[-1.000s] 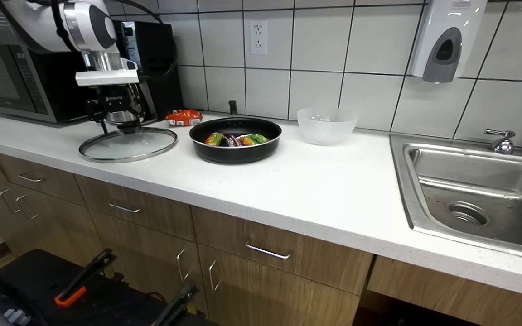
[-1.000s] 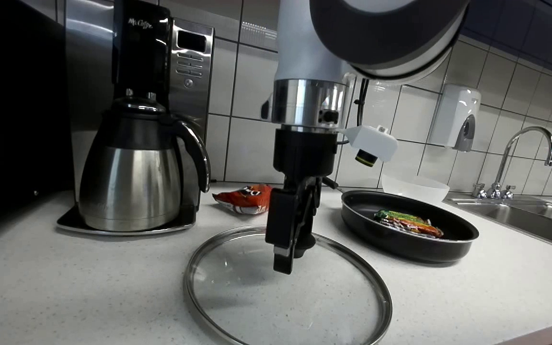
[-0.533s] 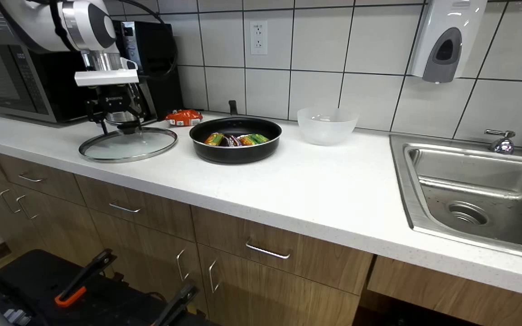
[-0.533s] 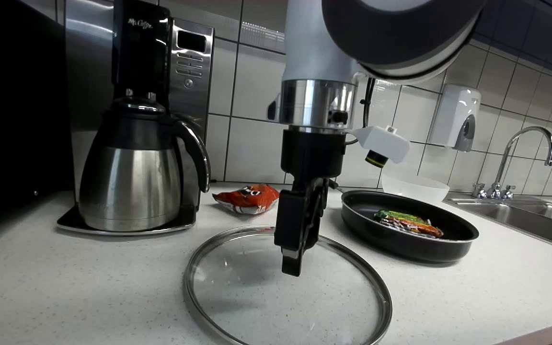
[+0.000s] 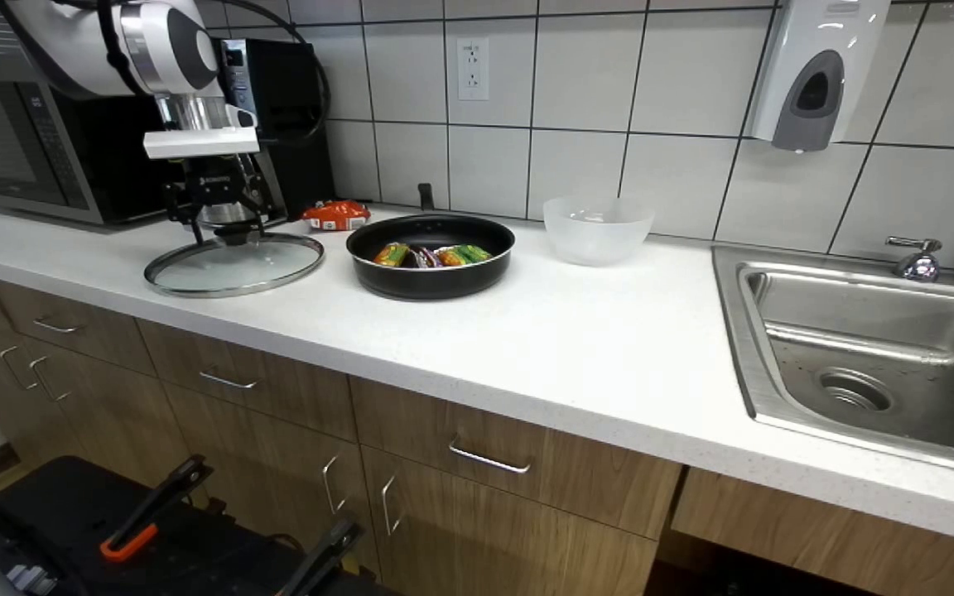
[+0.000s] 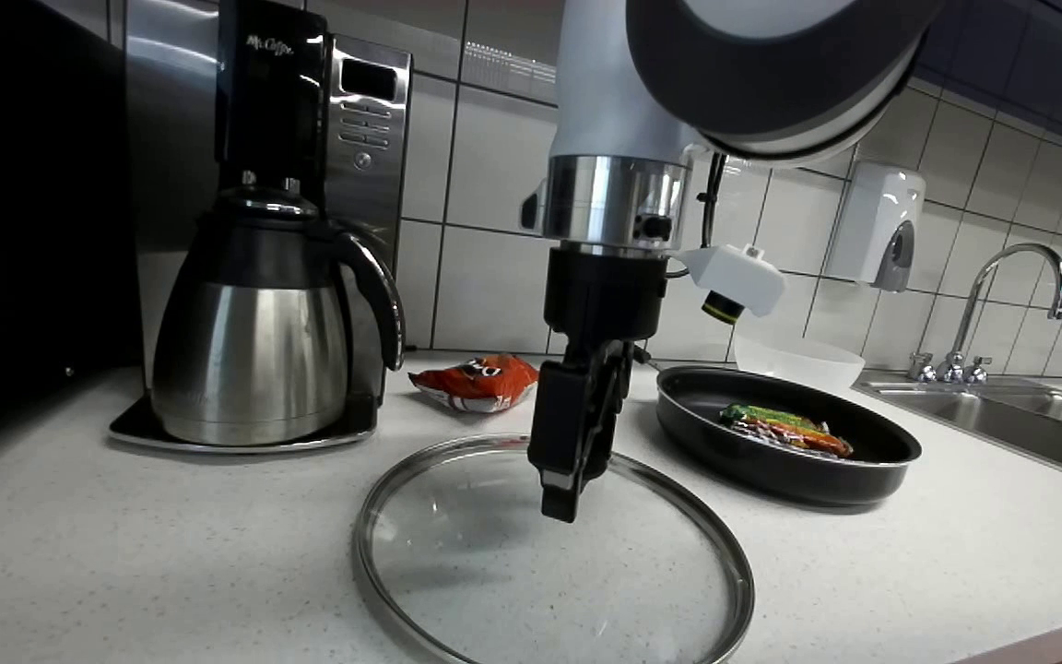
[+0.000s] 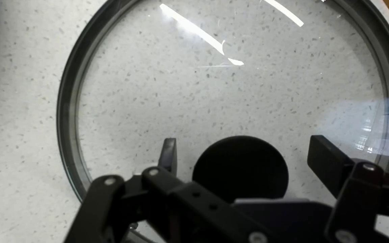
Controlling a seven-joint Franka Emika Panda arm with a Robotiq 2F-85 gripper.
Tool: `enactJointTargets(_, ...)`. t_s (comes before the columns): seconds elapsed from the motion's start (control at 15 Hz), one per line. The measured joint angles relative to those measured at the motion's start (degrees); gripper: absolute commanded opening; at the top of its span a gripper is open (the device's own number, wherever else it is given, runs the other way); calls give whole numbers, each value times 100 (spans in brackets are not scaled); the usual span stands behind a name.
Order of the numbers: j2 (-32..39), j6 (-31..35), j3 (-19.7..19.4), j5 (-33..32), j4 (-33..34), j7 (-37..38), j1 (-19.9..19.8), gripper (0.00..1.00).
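A round glass lid point(image 7: 214, 94) with a metal rim and a black knob point(image 7: 240, 168) lies flat on the white speckled counter. It shows in both exterior views point(image 5: 253, 263) point(image 6: 485, 553). My gripper point(image 7: 244, 148) points down over the lid and is open. In the wrist view its two fingers stand on either side of the knob, with a gap on each side. In an exterior view the gripper point(image 5: 229, 235) is at the knob. In an exterior view the near finger point(image 6: 560, 493) hides the knob. The gripper holds nothing.
A black pan point(image 5: 419, 285) with colourful packets point(image 5: 462, 254) stands beside the lid. A red bag point(image 5: 336, 215), a translucent bowl point(image 5: 599, 232) and the coffee maker's carafe point(image 6: 254, 360) stand near the wall. A microwave point(image 5: 13, 141) and a sink point(image 5: 738, 331) flank the counter.
The gripper has shifted slightly to the right in both exterior views and now covers the knob in one of them. It stays open. The lid and the other things have not moved.
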Motion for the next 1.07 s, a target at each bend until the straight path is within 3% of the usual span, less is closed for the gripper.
enactJointTargets(0.33, 0, 108, -31, 0, 0, 0, -15, 100)
enactJointTargets(0.4, 0, 125, -31, 0, 0, 0, -18, 75)
enactJointTargets(0.47, 0, 139, -31, 0, 0, 0, -20, 74)
enactJointTargets(0.73, 5, 200, -30, 0, 0, 0, -22, 42)
enactJointTargets(1.07, 9, 218, -24, 0, 0, 0, -21, 39)
